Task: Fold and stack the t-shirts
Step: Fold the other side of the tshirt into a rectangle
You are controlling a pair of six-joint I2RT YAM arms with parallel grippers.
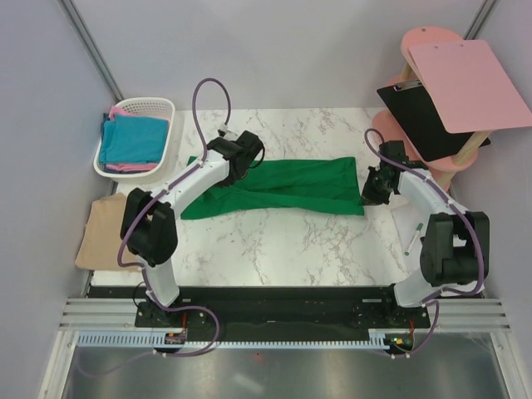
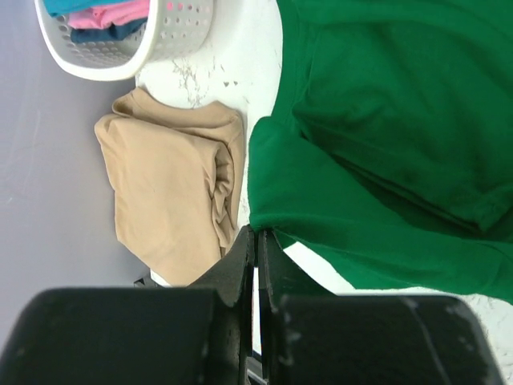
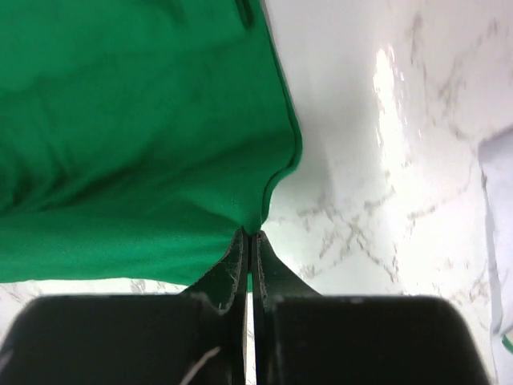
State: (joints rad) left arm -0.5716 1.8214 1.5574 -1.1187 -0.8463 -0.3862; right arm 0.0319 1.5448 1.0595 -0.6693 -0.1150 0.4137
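The bright green t-shirt lies stretched left to right across the middle of the marble table. My left gripper is shut on its left part; the left wrist view shows the fingertips pinching a fold of the green t-shirt at the left gripper. My right gripper is shut on the shirt's right edge, and the cloth of the green t-shirt puckers into the right gripper. A folded tan t-shirt lies at the table's left edge, also seen as the tan t-shirt.
A white basket at the back left holds teal-blue t-shirts and a pink one. A black clipboard and pink board rest on a pink stool at the back right. A pen lies near the right arm.
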